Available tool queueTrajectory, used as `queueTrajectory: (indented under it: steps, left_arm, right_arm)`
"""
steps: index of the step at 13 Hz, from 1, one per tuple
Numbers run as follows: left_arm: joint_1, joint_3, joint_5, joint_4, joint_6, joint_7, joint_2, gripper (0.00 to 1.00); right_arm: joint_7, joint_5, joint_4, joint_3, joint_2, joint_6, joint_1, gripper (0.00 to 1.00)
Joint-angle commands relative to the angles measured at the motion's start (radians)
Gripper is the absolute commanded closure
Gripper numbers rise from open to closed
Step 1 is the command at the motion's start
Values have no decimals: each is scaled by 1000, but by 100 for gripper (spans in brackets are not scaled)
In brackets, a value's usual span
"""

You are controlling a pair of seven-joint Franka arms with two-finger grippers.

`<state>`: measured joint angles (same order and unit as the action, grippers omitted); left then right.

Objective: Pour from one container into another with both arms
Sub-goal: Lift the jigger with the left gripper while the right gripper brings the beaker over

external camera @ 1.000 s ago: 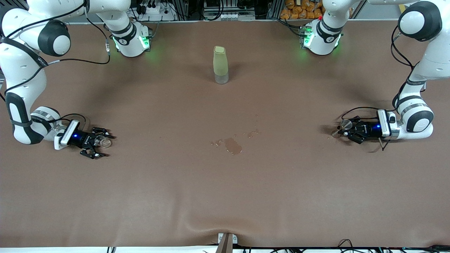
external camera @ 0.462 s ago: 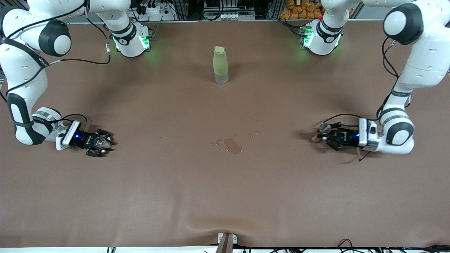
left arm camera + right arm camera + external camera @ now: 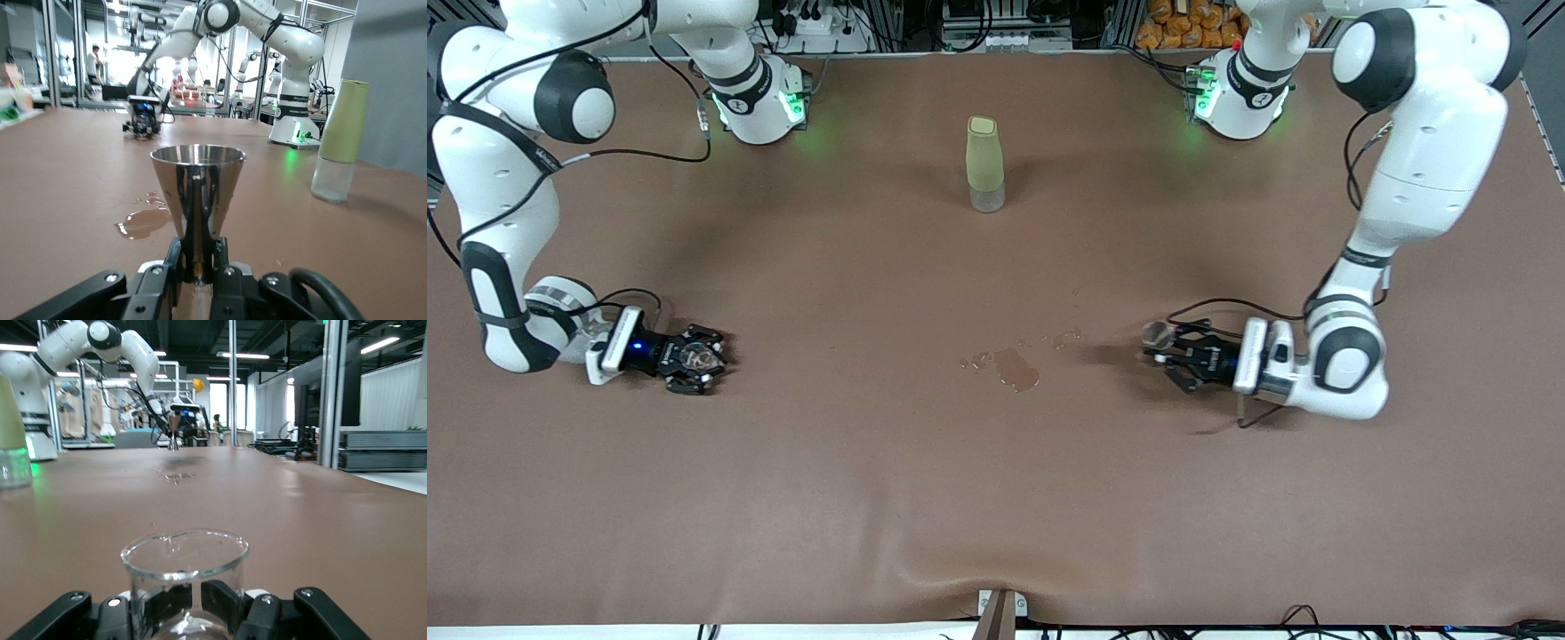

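Brown tabletop (image 3: 996, 498) under both arms, marked by a small wet spill (image 3: 1016, 366) at its middle, taken as the landmark. Left tool (image 3: 1172, 355) low, toward the left arm's end from the spill and close to it, clamped on the waist of the upright steel jigger (image 3: 198, 193). Right tool (image 3: 694, 359) well apart from the spill toward the right arm's end, clamped on the clear glass cup (image 3: 185, 577), seemingly resting on the cloth. Pale-green bottle (image 3: 984, 164) upright, farther from the front camera than the spill, clear of both arms. Likely risks: slipping of the thin jigger waist or smooth glass in the grip, tipping on lift, a pour missing the narrow rim, more liquid added to the spill. Wide bare cloth around the spill and toward the near edge; ample room for meeting over it.
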<state>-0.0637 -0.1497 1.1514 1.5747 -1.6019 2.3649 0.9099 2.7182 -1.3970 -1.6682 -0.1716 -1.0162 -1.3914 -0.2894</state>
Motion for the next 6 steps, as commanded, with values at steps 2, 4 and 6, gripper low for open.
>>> queueTrajectory:
  steps: [2,4,6]
  left_arm:
    - [112,15,150,-35,-62,-62,-8,100]
    - [203,18,259,-36,-104,-61,-6,100]
    - [244,15,318,-36,-195,-59,-8,100]
  right_arm:
    - [-112,-22,-38,-2,106,29,59,100]
    - [-216,-22,-38,-2,166,43,84,100]
    - [-316,-23,-39,-2,232,45,110,100]
